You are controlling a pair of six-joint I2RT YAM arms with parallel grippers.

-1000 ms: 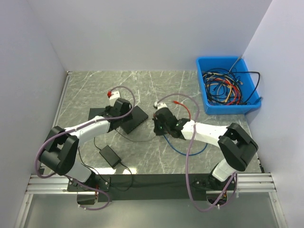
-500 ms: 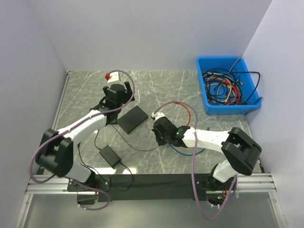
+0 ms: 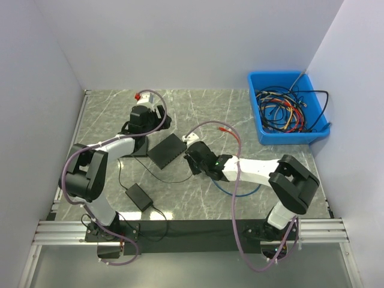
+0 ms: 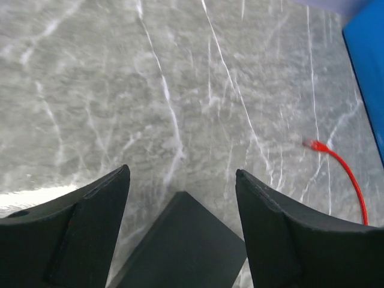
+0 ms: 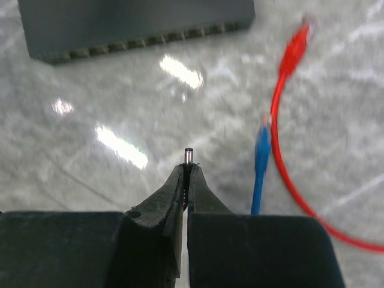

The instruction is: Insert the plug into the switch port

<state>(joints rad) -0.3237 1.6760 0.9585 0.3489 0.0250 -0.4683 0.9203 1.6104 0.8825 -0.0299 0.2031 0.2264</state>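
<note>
The black switch [image 3: 168, 150] lies flat on the marble table. The right wrist view shows its row of ports [image 5: 138, 24] facing my right gripper. My right gripper [image 3: 191, 153] is just right of the switch and is shut on the plug, whose small metal barrel tip [image 5: 188, 156] sticks out past the closed fingertips [image 5: 186, 171]. A stretch of table separates the tip from the ports. My left gripper [image 3: 157, 119] is open and empty, its fingers spread above the switch's far corner [image 4: 186, 246].
A black power brick [image 3: 138, 195] with a thin black cord lies near the front left. A red cable [image 5: 288, 60] and a blue cable [image 5: 261, 162] lie right of the plug. A blue bin [image 3: 288, 138] of tangled cables stands at the back right.
My left gripper has lifted off the switch and drawn back toward the far left. My right gripper has barely moved, still near the switch's port side, with the plug in it.
</note>
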